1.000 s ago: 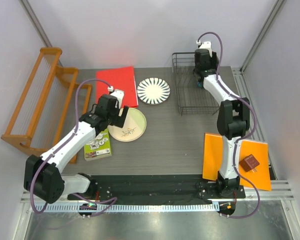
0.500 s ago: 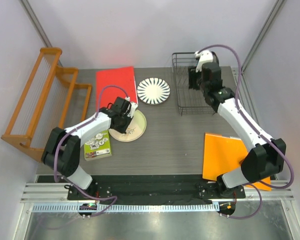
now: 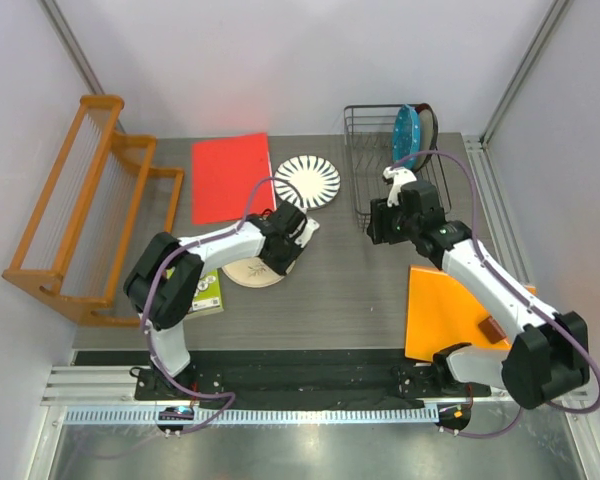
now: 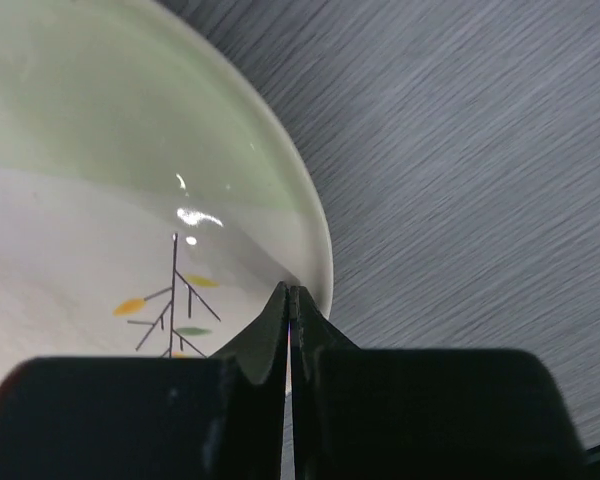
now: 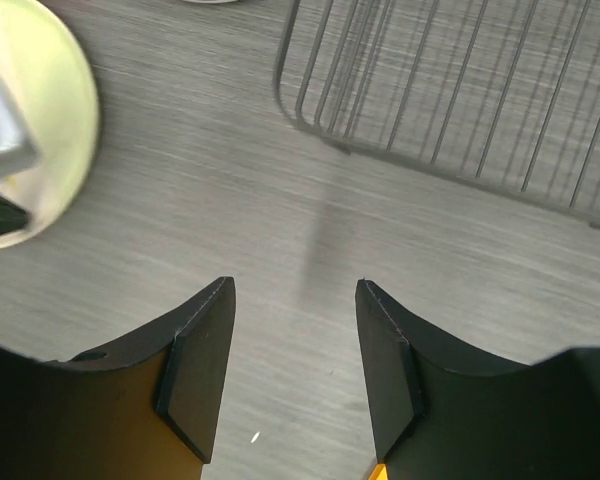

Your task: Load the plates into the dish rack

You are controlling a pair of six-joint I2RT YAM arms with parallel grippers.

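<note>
The cream plate (image 3: 242, 272) with its twig motif (image 4: 170, 300) lies on the table. My left gripper (image 3: 288, 245) is at its right rim, jaws shut, the tips (image 4: 288, 292) meeting against the rim with nothing seen between them. A white plate with black petals (image 3: 307, 182) lies flat left of the black wire dish rack (image 3: 380, 190). A blue dotted plate (image 3: 407, 128) stands upright in the rack's far end, a dark-rimmed plate (image 3: 427, 120) behind it. My right gripper (image 3: 378, 222) hovers open and empty (image 5: 295, 285) over bare table, just in front of the rack (image 5: 460, 90).
An orange wooden slatted rack (image 3: 75, 205) stands at the left. A red sheet (image 3: 230, 175) lies at the back, an orange sheet (image 3: 445, 310) with a small brown block (image 3: 492, 328) near right. A green booklet (image 3: 205, 292) lies beside the cream plate.
My left gripper crossed the cream plate to its right rim and shut. My right arm drew back out of the dish rack toward the near side, uncovering the two upright plates.
</note>
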